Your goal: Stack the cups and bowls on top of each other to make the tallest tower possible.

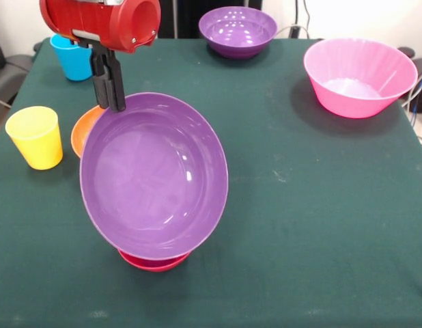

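Observation:
My gripper [113, 102] comes down at the upper left and is shut on the top rim of a big purple bowl [153, 181]. The bowl is tilted steeply, its inside facing the camera. Its lower edge hangs over a small red bowl [154, 262] on the table; I cannot tell whether they touch. An orange bowl [85, 131] lies partly hidden behind the purple bowl's left edge. A yellow cup [35, 137] stands at the left and a blue cup [72, 61] at the back left. The purple cup and the lime green bowl are not visible.
A second purple bowl [237, 31] stands at the far edge of the green table [313, 225]. A big pink bowl [359, 76] stands at the far right. Cables lie beyond the table's right edge.

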`<state>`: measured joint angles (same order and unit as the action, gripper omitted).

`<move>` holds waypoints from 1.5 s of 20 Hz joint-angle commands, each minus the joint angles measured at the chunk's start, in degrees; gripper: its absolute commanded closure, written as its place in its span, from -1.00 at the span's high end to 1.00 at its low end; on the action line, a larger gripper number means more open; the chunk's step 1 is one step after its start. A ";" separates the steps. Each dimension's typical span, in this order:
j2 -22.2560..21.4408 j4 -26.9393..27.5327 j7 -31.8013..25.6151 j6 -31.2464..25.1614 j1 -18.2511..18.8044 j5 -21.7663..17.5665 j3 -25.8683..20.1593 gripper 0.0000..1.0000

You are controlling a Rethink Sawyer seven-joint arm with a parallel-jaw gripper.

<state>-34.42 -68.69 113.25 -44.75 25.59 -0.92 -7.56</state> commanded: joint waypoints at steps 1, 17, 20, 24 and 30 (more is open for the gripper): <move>-0.87 -3.47 -4.96 -2.89 -1.69 -3.74 -3.05 -1.00; -2.85 -4.06 -5.68 -5.21 -1.40 -3.82 -3.06 -1.00; -2.81 -4.38 -5.32 -4.89 -1.23 -3.48 -3.35 -1.00; -3.30 -4.91 -4.56 -4.09 -1.58 -3.76 -2.87 1.00; -3.27 -4.51 -4.56 -4.77 -1.68 -3.94 -2.80 1.00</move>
<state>-38.29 -68.69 113.25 -44.77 25.39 -1.62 -7.56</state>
